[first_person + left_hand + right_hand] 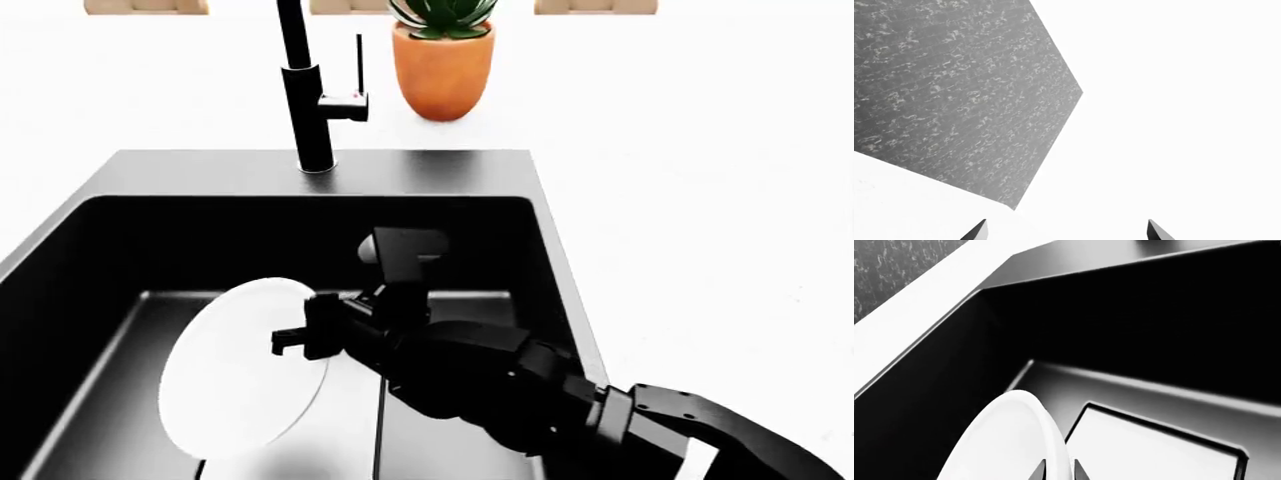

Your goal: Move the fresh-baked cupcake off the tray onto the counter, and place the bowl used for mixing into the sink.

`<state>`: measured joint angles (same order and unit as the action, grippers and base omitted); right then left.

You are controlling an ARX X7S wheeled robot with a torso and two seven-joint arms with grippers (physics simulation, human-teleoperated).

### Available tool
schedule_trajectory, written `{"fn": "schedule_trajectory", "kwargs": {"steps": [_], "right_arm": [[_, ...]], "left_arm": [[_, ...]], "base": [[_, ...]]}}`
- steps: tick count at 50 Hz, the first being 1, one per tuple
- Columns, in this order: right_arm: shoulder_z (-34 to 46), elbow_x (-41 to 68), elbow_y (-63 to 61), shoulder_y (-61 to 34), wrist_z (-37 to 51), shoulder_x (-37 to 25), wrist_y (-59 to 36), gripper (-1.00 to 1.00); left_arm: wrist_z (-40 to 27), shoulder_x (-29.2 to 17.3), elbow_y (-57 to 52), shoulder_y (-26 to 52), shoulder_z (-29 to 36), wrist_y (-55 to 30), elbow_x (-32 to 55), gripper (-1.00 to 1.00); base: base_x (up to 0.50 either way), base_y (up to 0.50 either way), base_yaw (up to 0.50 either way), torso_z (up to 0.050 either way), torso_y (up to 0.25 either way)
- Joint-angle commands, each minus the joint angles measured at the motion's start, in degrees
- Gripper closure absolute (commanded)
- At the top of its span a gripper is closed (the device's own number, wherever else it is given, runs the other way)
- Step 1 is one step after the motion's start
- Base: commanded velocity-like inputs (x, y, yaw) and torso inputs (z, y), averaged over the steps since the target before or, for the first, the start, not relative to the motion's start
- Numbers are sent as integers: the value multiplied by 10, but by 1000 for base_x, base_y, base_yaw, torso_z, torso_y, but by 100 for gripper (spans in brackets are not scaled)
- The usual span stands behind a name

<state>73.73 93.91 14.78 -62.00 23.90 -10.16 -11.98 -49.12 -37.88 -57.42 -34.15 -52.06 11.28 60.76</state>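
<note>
The white bowl [240,372] hangs tilted on edge inside the black sink [400,172], low over its floor. My right gripper [302,340] reaches down into the basin and is shut on the bowl's rim. In the right wrist view the bowl [1004,440] has its rim pinched between the fingers of the right gripper [1059,471]. My left gripper [1067,231] is open with nothing between its fingertips, over the white counter [1174,100]. It does not show in the head view. The cupcake and the tray are out of view.
A tall black faucet [304,90] stands at the sink's back edge, with an orange plant pot [443,70] behind it. The pale drain plate [1147,455] lies on the basin floor beside the bowl. White counter [694,150] surrounds the sink. Grey speckled floor [954,90] lies beyond the counter's edge.
</note>
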Motion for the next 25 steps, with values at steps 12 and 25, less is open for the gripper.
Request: {"fn": "schedule_trajectory", "kwargs": {"steps": [12, 25], "right_arm": [[-21, -10, 18, 19, 1, 22, -9, -100], [-31, 1, -41, -27, 60, -11, -34, -100]], "left_arm": [[0, 1, -1, -1, -5, -1, 4, -100], [4, 5, -1, -3, -9, 0, 6, -100]], "base": [[0, 0, 0, -3, 0], [0, 0, 0, -1, 0]]}}
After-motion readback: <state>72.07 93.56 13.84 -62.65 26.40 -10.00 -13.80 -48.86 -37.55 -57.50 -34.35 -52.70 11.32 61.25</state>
